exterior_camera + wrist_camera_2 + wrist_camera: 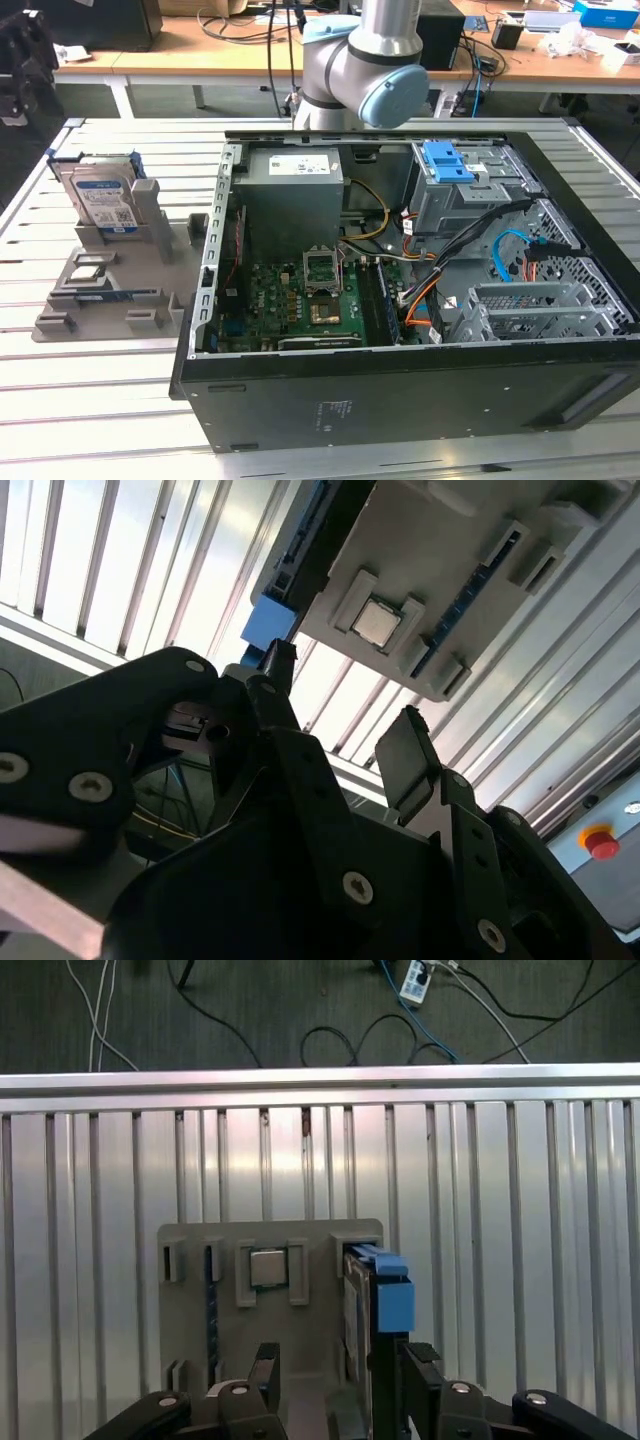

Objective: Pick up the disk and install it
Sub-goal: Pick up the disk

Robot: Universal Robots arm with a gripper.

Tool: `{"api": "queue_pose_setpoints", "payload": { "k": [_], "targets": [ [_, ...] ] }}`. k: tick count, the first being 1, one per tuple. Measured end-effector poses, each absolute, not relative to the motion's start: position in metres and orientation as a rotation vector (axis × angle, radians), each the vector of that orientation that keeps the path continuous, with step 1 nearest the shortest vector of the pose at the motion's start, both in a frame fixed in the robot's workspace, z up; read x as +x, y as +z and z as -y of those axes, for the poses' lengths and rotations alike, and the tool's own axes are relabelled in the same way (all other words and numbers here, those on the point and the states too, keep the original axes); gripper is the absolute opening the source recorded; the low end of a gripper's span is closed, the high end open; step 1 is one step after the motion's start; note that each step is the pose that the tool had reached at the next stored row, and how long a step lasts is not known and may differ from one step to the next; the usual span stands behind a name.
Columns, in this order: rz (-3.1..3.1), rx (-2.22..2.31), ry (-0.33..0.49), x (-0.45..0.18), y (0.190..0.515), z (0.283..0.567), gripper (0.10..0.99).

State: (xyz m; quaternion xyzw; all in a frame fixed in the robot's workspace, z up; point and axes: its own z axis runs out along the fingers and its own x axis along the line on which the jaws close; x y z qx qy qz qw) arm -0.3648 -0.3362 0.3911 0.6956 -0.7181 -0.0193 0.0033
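Note:
The disk [103,195] stands on edge in a slot of the grey holder [60,322], at the exterior view's left, beside the open computer case [400,395]. It is silver with a white-and-blue label and blue rails. In the first wrist view the disk [378,1295] shows edge-on in the holder [320,1245], well below my gripper [340,1375]. The gripper is open with nothing between its fingers [266,1368]. In the second wrist view the gripper [340,720] hangs apart from the disk's blue rail [266,628] and the holder [440,550].
A processor chip [268,1267] and a blue memory stick [105,295] also sit in the holder. Inside the case are a grey power supply [292,190], the mainboard [300,300], cables and a blue bracket [447,160] on the drive cage. The arm [365,60] rises behind the case.

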Motion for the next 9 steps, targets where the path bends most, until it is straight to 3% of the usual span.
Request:
{"api": "queue_pose_setpoints", "payload": {
  "k": [9],
  "targets": [
    [2.251, 2.181, -0.060, -0.3644, 0.3850, 0.3270, 0.600]
  ]
}}
